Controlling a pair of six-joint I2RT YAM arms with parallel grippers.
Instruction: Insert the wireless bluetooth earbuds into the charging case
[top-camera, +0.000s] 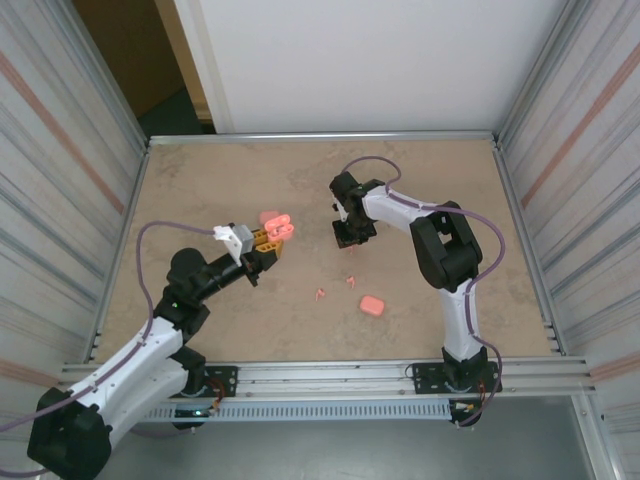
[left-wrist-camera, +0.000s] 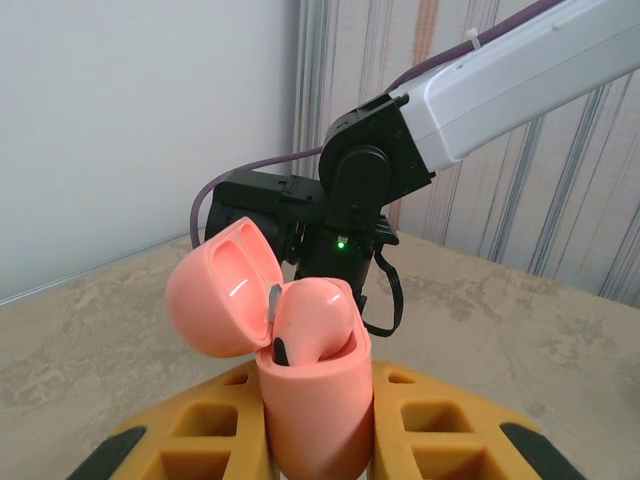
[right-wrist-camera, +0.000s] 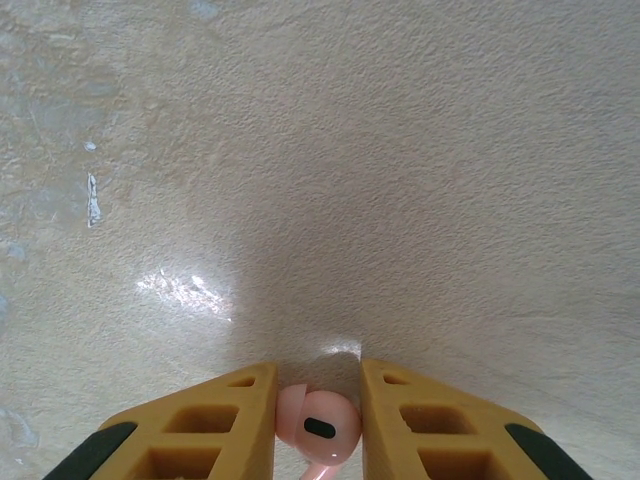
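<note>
My left gripper is shut on the body of a pink charging case, held upright above the table with its lid swung open to the left. One salmon-pink earbud sits in the case's mouth. My right gripper points down at the table in the middle, a short way right of the case. Its yellow fingers press on both sides of a second earbud, which rests on the tabletop. Two more earbuds lie loose on the table nearer the front.
A second pink case, lid down, lies at the front right of the middle. The right arm's black wrist hangs just beyond the held case. Metal rails and striped walls border the beige tabletop.
</note>
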